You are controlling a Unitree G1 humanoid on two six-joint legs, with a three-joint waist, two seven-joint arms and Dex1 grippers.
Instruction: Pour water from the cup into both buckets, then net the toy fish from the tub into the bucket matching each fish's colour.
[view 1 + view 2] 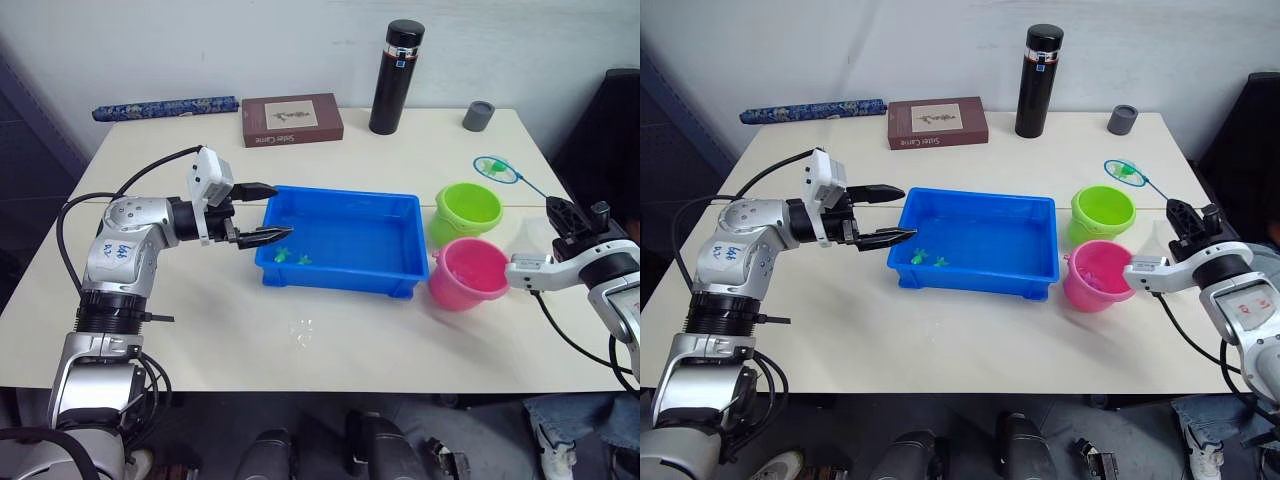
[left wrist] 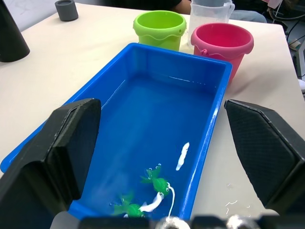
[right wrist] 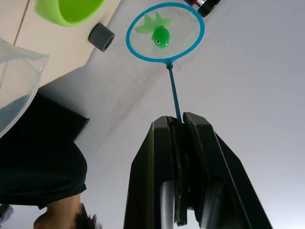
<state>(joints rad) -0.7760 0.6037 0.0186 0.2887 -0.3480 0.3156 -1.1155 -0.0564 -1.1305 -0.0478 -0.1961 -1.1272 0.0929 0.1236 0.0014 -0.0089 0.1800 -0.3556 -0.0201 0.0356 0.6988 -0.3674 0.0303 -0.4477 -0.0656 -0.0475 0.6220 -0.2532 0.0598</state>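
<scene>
Right pincer [image 3: 177, 125] clamped on the net [image 3: 165, 32] handle, near the bench's right edge; hoop is raised beyond the green bucket [image 1: 466, 211], one green fish [image 3: 160, 36] in the mesh. Left pincer [image 1: 262, 213] apart, empty, fingers straddling the left end of the tub [image 1: 345, 240], one tip over the near-left corner rim. Tub sits mid-bench with water in it and two green fish [image 2: 157, 182] in its near-left corner. Green bucket just right of the tub's far-right corner, pink bucket [image 1: 468, 272] just nearer, the two about touching; small purple bits show inside the pink one, can't tell what. Cup [image 2: 208, 12] stands just beyond the buckets, toward the right edge. Flask [image 1: 396, 78], grey cap [image 1: 479, 115], brown box [image 1: 291, 119] and a blue roll [image 1: 165, 107] line the far edge.
</scene>
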